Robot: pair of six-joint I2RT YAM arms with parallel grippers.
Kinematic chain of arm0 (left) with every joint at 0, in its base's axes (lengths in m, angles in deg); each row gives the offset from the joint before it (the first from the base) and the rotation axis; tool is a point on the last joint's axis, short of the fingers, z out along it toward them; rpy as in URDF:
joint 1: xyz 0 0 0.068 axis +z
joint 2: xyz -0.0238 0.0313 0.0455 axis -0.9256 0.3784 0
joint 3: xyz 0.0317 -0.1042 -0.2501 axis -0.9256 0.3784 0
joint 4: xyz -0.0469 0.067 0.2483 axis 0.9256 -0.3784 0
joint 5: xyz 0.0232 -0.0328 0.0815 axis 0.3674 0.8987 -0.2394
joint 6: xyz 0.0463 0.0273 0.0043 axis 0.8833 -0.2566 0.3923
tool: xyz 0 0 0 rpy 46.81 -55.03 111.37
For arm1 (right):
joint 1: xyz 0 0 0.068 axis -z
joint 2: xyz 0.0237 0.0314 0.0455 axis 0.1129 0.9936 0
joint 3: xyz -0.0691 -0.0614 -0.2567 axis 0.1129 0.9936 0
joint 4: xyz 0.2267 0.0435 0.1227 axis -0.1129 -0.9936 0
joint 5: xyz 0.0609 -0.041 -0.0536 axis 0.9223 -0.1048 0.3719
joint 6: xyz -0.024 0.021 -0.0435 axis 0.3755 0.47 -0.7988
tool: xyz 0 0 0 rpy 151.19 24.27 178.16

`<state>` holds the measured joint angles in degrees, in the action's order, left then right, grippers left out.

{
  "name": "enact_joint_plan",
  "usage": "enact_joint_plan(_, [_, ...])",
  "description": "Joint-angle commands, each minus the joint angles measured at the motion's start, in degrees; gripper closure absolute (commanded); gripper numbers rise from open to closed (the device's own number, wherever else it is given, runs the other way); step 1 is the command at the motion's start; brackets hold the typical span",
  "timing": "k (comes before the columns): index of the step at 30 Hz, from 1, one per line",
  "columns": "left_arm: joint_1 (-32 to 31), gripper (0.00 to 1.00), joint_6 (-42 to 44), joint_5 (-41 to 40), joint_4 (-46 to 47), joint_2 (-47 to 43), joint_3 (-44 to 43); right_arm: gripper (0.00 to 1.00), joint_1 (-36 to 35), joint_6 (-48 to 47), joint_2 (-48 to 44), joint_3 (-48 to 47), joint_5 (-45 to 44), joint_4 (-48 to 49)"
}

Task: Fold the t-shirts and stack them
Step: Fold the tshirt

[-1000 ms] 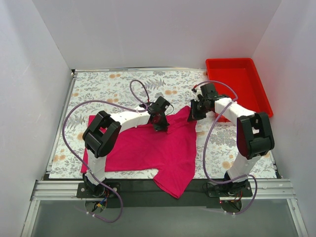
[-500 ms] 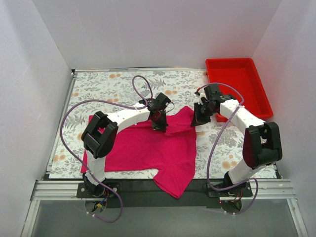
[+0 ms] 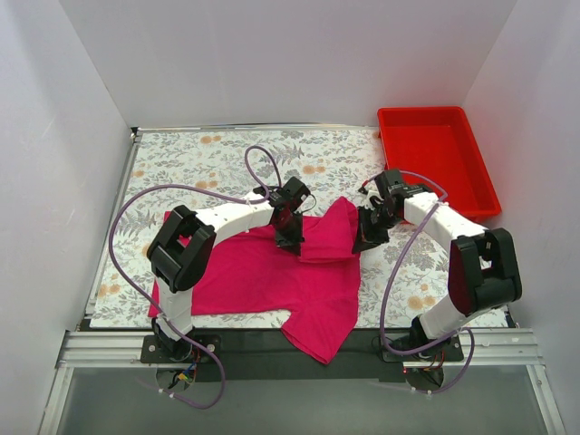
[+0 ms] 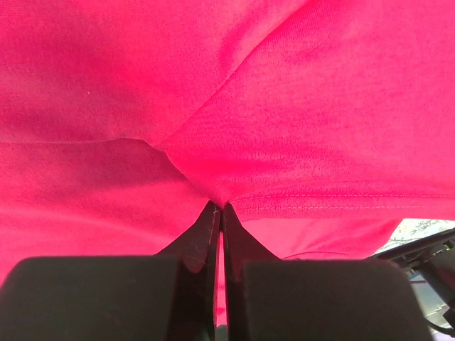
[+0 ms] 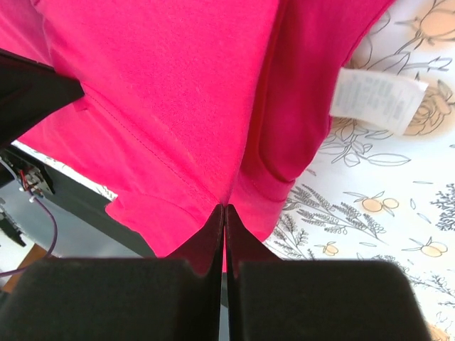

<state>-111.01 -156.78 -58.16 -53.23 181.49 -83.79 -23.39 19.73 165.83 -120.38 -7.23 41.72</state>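
Left gripper (image 3: 291, 241) is closed on a fold of the t-shirt (image 3: 263, 276), just above the middle of the top view. In its wrist view the two black fingers nearly meet with pink cloth gathered into the tips, and a stitched hem runs off to the right of them.

Right gripper (image 3: 366, 239) is closed tight on the cloth, right of centre in the top view. Its wrist view shows the fingers pressed together with the shirt's edge caught between them.

Between the two grippers a flap of the t-shirt is doubled over the rest, its peak pointing toward the top of the frame. The remainder lies spread on the table (image 3: 199, 163), filling the lower middle of the top view, with one part hanging over the near edge at bottom centre.

A white label (image 5: 373, 91) shows at the upper right of the right wrist view, on the floral table at the cloth's edge. A red bin (image 3: 435, 154) sits at the upper right of the top view, apart from the t-shirt.
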Motion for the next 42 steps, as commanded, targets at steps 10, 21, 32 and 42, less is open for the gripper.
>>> enact_joint_plan(10, [-0.1, 1.00, 1.5, 2.0, -0.5, -4.2, 2.7, 0.99, -0.5, 0.9, -3.3, 4.2, -0.2, -1.7])
enact_joint_plan(21, [0.3, 0.70, 1.7, -1.5, 0.3, -5.1, 1.2, 0.73, -0.3, -1.0, -2.7, 1.2, -0.4, 0.7])
enact_joint_plan(32, [19.3, 0.51, 0.8, -7.3, 5.7, -15.0, 7.9, 0.56, 7.2, 5.5, 5.7, -10.5, -0.6, 12.0])
enact_joint_plan(42, [38.2, 0.53, 1.4, -12.7, 12.3, -14.5, 14.9, 0.57, 9.3, 11.6, 14.6, -11.9, 0.5, 22.5])
